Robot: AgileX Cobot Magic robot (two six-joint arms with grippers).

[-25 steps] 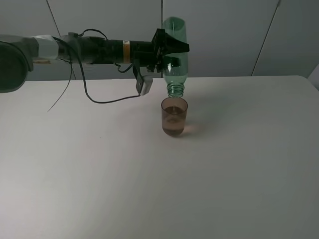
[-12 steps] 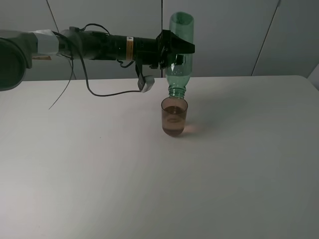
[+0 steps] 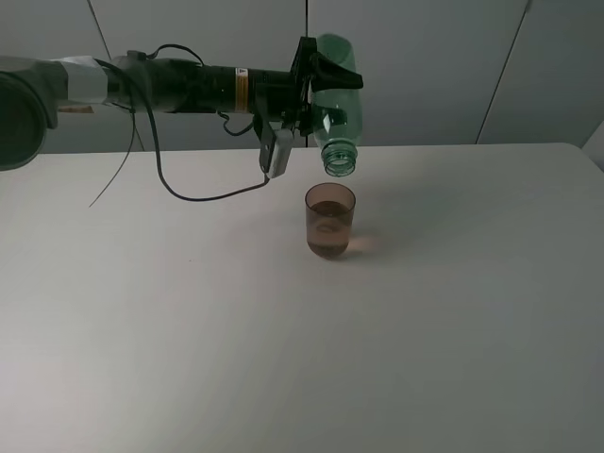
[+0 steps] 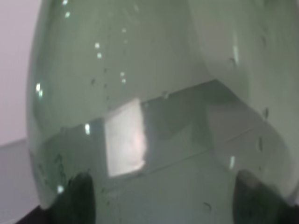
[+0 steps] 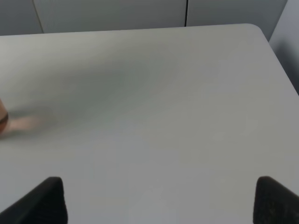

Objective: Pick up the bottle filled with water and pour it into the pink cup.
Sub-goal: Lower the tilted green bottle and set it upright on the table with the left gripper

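Observation:
My left gripper (image 3: 319, 79) reaches in from the left and is shut on the green-tinted bottle (image 3: 343, 121). It holds the bottle tilted neck-down, with the open mouth a little above and just behind the pink cup (image 3: 330, 221). The cup stands upright on the white table (image 3: 453, 321) and holds liquid. In the left wrist view the bottle (image 4: 154, 93) fills the picture, with droplets on its wall, between my dark fingertips (image 4: 77, 198). My right gripper (image 5: 159, 205) is open and empty over bare table. An edge of the cup (image 5: 2, 117) shows at that view's side.
A black cable with a white connector (image 3: 276, 154) hangs under my left arm, left of the cup. Grey wall panels (image 3: 425, 66) stand behind the table's far edge. The table's right corner (image 5: 257, 29) shows in the right wrist view.
The bottle has swung from nearly straight upside down to a slant. Its mouth has lifted away from the cup's rim and now faces forward. The cup has not moved.

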